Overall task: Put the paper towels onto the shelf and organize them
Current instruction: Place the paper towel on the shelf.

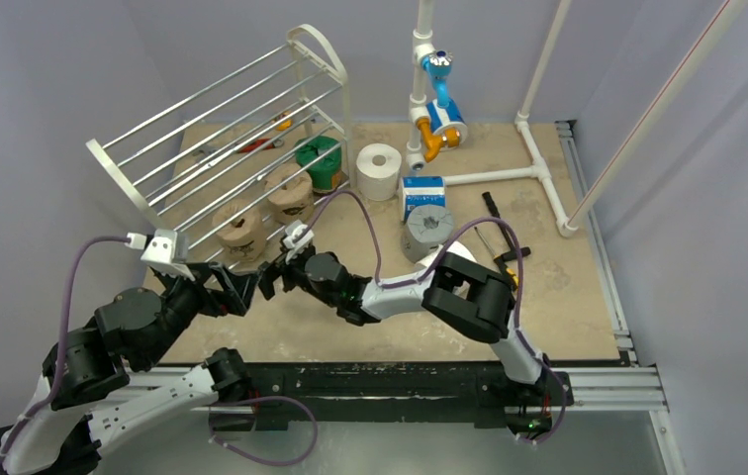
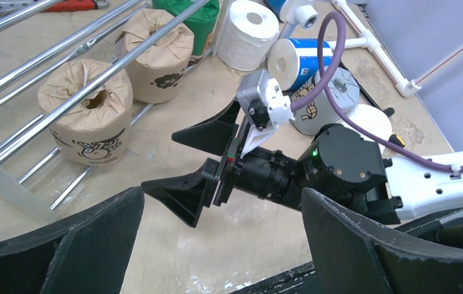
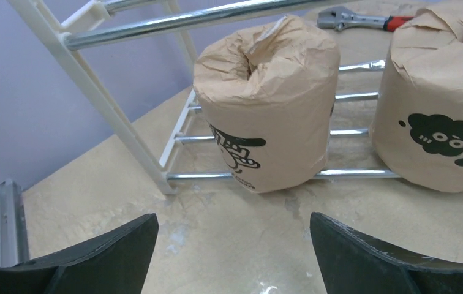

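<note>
Two tan paper towels (image 3: 266, 116) stand upright on the lowest rods of the shelf (image 1: 118, 176). My right gripper (image 3: 232, 219) sits low facing them, jaws wide and empty, arm stretched leftward. My left gripper (image 2: 222, 193), equally wide and empty, angles toward it.

My tool (image 3: 232, 219) is open wide. A brown roll (image 3: 266, 104) stands on the shelf (image 3: 94, 92) rods, a second brown roll (image 3: 443, 122) beside it.
</note>
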